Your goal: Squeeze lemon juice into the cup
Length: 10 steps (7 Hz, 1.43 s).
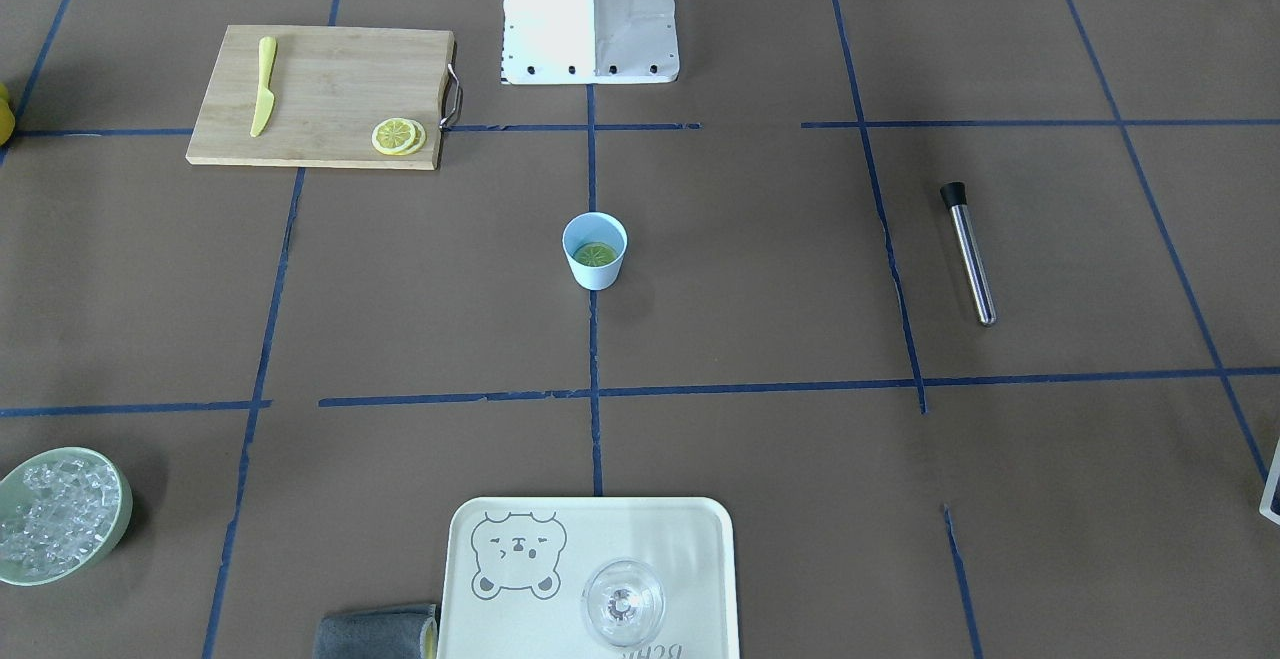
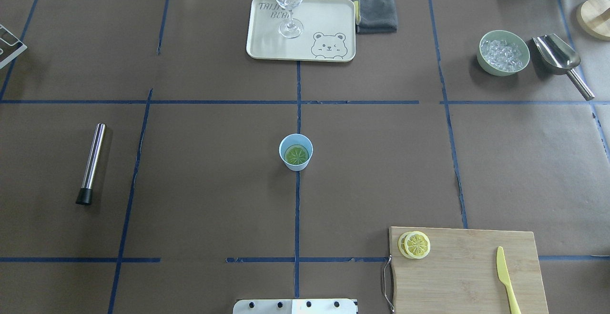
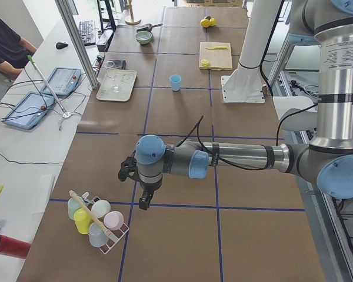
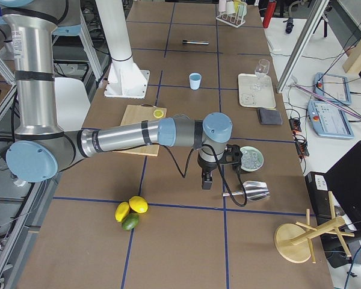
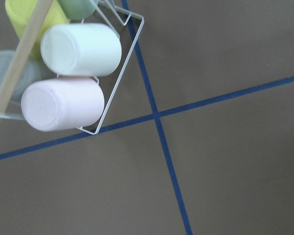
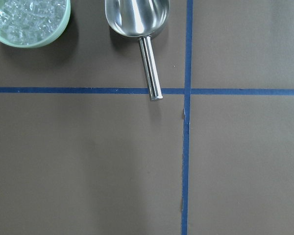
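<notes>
The pale blue cup [image 2: 296, 152] stands upright at the table's middle, also in the front view [image 1: 595, 251]. One lime slice [image 2: 296, 154] lies flat inside it. Two lemon slices [image 2: 414, 244] lie overlapped on the wooden cutting board [image 2: 467, 276]. My left gripper [image 3: 143, 203] points down over the far left end of the table, beside a rack of cups [image 3: 97, 220]. My right gripper [image 4: 206, 182] points down at the far right end near the ice bowl. Both show only in side views, so I cannot tell whether they are open or shut. Both are far from the cup.
A yellow plastic knife [image 2: 506, 280] lies on the board. A tray [image 2: 267, 42] holds a clear glass [image 2: 289, 4], with a grey cloth [image 2: 377, 14] beside it. A green bowl of ice [image 2: 504, 53], a metal scoop [image 2: 560, 59] and a steel muddler [image 2: 91, 162] lie around.
</notes>
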Motion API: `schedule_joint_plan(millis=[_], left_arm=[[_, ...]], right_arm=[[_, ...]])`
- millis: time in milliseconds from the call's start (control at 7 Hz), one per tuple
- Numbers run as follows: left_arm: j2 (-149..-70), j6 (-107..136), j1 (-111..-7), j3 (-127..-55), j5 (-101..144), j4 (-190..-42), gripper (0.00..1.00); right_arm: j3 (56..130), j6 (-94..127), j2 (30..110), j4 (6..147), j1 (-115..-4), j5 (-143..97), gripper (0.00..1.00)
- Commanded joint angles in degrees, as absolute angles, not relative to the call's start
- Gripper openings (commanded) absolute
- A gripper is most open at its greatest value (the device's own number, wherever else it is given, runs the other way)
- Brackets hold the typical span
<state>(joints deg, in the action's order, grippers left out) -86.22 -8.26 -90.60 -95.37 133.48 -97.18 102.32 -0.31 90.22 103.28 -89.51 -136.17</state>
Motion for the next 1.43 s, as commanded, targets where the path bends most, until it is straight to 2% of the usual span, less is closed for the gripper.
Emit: schedule_joint_plan(millis=[0, 429, 714, 1286], left_arm=[[-87.0, -1.2, -90.5, -95.5, 133.2, -98.1, 1.00], [-87.2, -1.1, -90.5, -95.8, 132.9, -98.1, 1.00], [-87.3, -1.1, -90.5, -95.8, 132.9, -98.1, 1.00], [-87.3, 0.3, -90.5, -95.8, 132.9, -98.0, 1.00]], right_arm=[[102.0, -0.5, 91.2, 103.3, -89.6, -136.1, 1.00], [98.4, -0.5, 90.4, 103.1, -89.6, -136.1, 1.00], [93.5, 0.0, 91.0, 95.0, -89.6, -136.1, 1.00], [93.4, 0.5, 91.0, 92.2, -89.6, -136.1, 1.00]])
